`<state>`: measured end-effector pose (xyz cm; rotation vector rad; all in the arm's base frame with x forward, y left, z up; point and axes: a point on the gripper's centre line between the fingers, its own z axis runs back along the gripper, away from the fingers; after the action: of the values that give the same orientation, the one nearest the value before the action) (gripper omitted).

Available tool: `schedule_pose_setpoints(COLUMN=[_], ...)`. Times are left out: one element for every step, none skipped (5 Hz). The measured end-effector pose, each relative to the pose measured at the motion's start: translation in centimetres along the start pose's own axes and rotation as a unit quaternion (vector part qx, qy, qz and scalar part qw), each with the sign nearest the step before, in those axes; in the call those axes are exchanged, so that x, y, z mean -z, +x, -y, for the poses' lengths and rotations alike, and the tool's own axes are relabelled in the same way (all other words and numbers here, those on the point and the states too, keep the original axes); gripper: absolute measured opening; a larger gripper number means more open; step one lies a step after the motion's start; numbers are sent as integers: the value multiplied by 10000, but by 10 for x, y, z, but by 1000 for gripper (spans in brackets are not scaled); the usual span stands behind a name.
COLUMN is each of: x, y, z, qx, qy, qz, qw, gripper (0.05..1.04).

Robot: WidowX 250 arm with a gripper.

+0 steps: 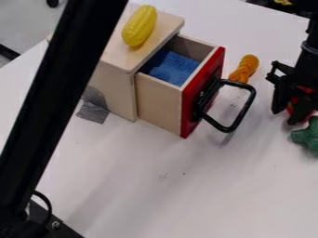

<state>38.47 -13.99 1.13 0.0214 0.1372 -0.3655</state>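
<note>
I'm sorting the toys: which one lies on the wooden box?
The yellow corn-like toy; the orange one and green one lie on the table.

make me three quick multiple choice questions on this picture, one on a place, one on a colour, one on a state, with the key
1. Where is the yellow corn-shaped toy?
a) on the white table
b) on top of the pale wooden box
c) under the box

2. What colour is the lobed piece by the black two-finger gripper?
a) green
b) white
c) purple

3. How is the box's red-fronted wooden drawer?
a) fully shut
b) taken out of the box
c) pulled partly out

Key:
1: b, the toy rests on the box's flat top.
2: a, the piece at the right edge is green all over.
3: c, its side wall and inside show, with its back still within the box.
</note>
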Motion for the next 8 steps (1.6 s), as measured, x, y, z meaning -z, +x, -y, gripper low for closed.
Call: schedule_pose_setpoints(x=[9, 7, 6, -13, -64, -88, -87, -79], y=[0, 3, 4, 3, -11, -49, -97, -151], z=[3, 8, 8, 6, 4, 2, 3, 6], qx=[5, 56, 58, -60, -317, -505, -711, -891], qy=[-5, -2, 6, 79, 144, 150, 87, -43], qz=[-115, -54, -31, 184, 726, 890, 790, 696], qw=[9999, 10000, 10000, 9998, 9968, 9946, 9943, 9936], gripper=[165, 100, 96, 95, 95, 95, 95, 95])
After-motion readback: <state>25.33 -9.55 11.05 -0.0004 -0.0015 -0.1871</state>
